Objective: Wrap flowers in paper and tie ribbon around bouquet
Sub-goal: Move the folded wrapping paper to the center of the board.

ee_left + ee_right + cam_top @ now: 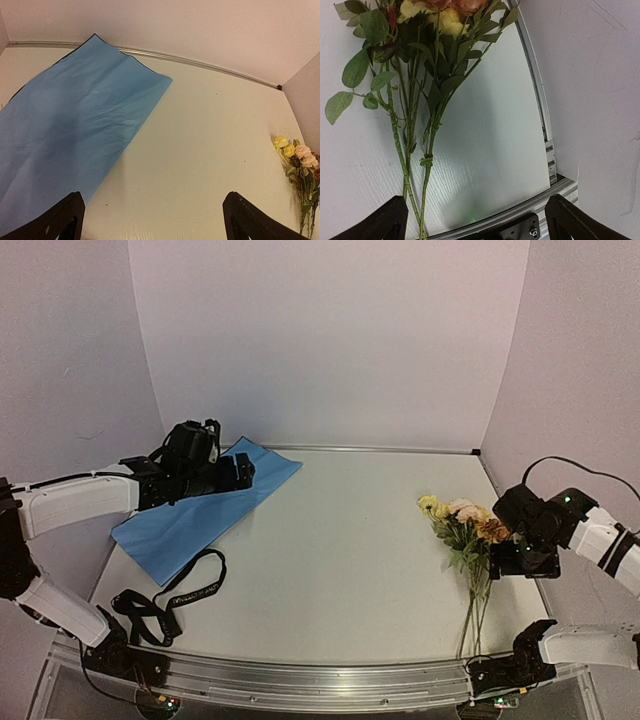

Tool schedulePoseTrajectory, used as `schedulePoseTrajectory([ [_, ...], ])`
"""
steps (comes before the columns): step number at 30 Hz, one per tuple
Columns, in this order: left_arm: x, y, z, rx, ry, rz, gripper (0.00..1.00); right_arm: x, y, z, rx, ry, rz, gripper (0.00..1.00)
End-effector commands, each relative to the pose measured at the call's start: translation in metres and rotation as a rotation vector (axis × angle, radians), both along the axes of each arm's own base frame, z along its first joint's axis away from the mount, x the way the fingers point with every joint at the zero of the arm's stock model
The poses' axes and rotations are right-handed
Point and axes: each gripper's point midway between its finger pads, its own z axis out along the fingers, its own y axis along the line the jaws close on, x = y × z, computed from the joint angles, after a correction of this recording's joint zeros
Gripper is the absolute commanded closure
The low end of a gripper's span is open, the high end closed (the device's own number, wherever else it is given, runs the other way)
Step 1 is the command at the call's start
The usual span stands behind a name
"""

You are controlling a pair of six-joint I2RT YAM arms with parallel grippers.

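Observation:
The light blue paper (pixel 190 520) (pixel 65 120) lies flat at the table's far left. My left gripper (pixel 240 472) (pixel 152 222) hovers over the paper's right edge, open, with only bare table between its fingers (pixel 65 220). The black ribbon (pixel 170 595) lies looped near the front left, below the paper. The flowers (pixel 465 525) (pixel 300 160) (pixel 420 75) lie on the right, yellow, pink and orange heads pointing away and stems towards the front edge. My right gripper (pixel 525 562) (pixel 472 222) hangs open just right of the stems, which run beside its left finger (pixel 380 222).
A metal rail (pixel 300 680) (pixel 547 145) borders the table's front and right edges. White walls close in on the left, back and right; the right wall (pixel 590 100) stands close to my right gripper. Bare tabletop (pixel 340 540) lies between paper and flowers.

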Motion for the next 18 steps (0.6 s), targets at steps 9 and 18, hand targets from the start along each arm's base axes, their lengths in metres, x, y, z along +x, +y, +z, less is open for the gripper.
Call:
schedulePoseTrajectory([
  [9,0.035,0.093,-0.028,-0.164,0.177,0.330,0.00,0.021,0.047,-0.008,0.179,0.105,0.013,0.02],
  [18,0.015,0.200,-0.077,-0.230,0.307,0.650,0.00,0.047,0.111,-0.012,0.271,0.132,0.145,0.02],
])
